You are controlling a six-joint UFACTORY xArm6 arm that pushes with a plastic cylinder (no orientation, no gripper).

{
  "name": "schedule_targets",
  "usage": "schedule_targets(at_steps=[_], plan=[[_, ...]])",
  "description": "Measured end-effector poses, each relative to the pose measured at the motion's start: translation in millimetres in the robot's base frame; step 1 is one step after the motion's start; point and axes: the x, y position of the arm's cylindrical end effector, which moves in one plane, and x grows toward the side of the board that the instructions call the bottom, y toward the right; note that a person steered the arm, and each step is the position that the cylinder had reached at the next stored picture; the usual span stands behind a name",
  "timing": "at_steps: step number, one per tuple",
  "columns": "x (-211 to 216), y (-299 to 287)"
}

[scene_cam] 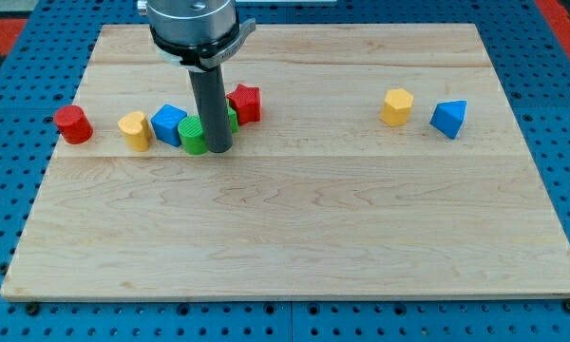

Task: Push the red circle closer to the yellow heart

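Observation:
The red circle stands at the board's left edge. The yellow heart stands a short way to its right, with a small gap between them. My tip is further right, touching or nearly touching the right side of a green block. The tip is well apart from the red circle and the yellow heart. The rod hides part of the green block behind it.
A blue block sits between the yellow heart and the green block. A red star lies just right of the rod. A yellow hexagon and a blue triangle stand at the right. The wooden board lies on a blue pegboard.

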Motion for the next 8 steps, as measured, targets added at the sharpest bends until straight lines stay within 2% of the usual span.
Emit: schedule_targets(at_steps=[2, 3, 4, 5, 6, 7, 8], plan=[[9.9, -26.8], [4.3, -64.6], [-8.6, -62.7], [18.0, -55.6], [42.9, -152.7], [34.9, -216.0], [29.2, -218.6]])
